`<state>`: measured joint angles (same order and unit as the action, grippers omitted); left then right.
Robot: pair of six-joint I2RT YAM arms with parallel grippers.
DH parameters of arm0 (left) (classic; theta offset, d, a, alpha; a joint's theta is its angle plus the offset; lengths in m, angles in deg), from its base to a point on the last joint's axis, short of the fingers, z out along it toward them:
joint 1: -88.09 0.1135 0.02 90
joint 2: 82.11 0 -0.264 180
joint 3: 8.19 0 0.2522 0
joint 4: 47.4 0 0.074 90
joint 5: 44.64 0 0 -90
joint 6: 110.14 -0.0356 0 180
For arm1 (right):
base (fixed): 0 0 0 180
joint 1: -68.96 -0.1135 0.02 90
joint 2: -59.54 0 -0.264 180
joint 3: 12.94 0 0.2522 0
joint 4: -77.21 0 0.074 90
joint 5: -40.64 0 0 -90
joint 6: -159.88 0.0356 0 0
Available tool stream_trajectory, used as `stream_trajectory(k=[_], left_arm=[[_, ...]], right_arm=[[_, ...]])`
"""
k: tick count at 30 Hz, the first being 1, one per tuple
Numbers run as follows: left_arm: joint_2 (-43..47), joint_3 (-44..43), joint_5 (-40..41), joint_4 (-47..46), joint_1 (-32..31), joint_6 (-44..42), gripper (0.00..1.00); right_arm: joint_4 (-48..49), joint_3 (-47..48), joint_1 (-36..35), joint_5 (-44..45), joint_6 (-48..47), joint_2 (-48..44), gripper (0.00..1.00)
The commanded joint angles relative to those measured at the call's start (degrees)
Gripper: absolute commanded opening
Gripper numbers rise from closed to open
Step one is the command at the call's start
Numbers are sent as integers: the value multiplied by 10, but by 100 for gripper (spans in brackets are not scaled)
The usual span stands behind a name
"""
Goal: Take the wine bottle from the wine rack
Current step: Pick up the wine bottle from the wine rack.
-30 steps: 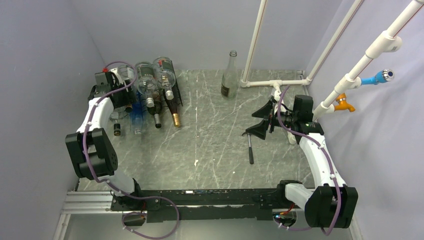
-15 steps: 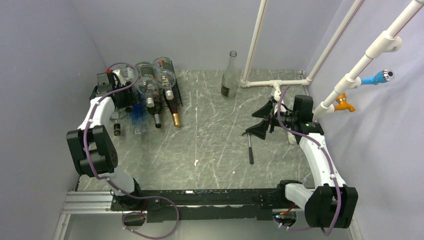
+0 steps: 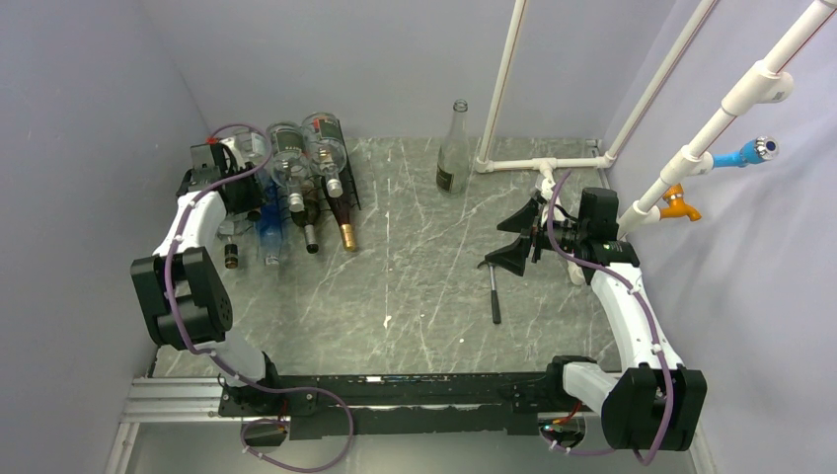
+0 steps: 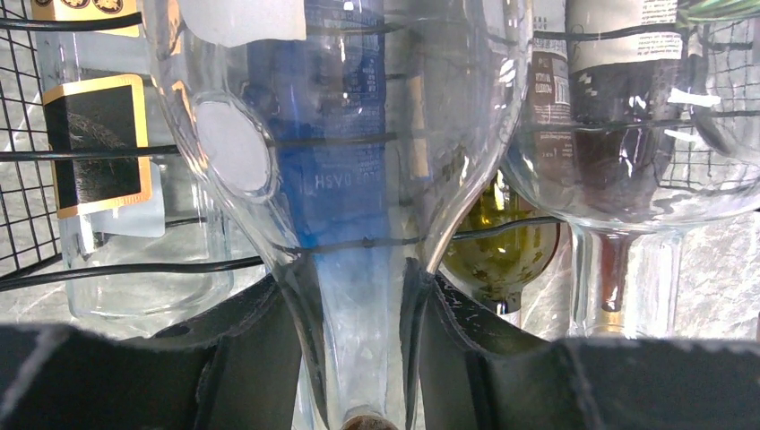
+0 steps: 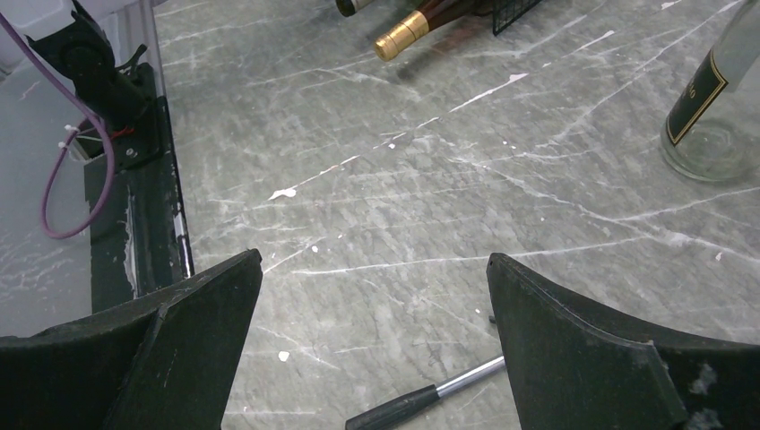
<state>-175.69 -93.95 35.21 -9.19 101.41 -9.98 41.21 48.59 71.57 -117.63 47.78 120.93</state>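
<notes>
The left hand (image 4: 358, 349) is clamped on the neck of a clear wine bottle (image 4: 349, 134), which lies in the black wire wine rack (image 3: 349, 190) at the bench's (image 3: 415, 267) far left. The right hand (image 5: 374, 260) gapes wide above the bench, holding nothing.

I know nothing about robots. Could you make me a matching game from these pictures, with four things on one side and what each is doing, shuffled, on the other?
Things:
1. left tool
2. right tool
3. lone bottle by the white pipes
4. gold-capped bottle

States:
A. standing upright on the table
B. wide open, holding nothing
C. lying in the wire rack
D. closed on the neck of a clear bottle

Pairs: 1-D, 2-B, 3-A, 4-C
</notes>
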Motion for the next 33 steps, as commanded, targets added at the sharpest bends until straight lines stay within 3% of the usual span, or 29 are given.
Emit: stream_trajectory(k=[1,15,33], left_arm=[[37,2,22,-40,3,-12,0],[148,48,74,-102,3,-11,0],[227,65,66,-120,2,0,0]], right_arm=[[8,6,2,-18,-14,-10,100],[8,5,2,-18,-14,-11,100],[9,3,2,-17,-14,-16,100]])
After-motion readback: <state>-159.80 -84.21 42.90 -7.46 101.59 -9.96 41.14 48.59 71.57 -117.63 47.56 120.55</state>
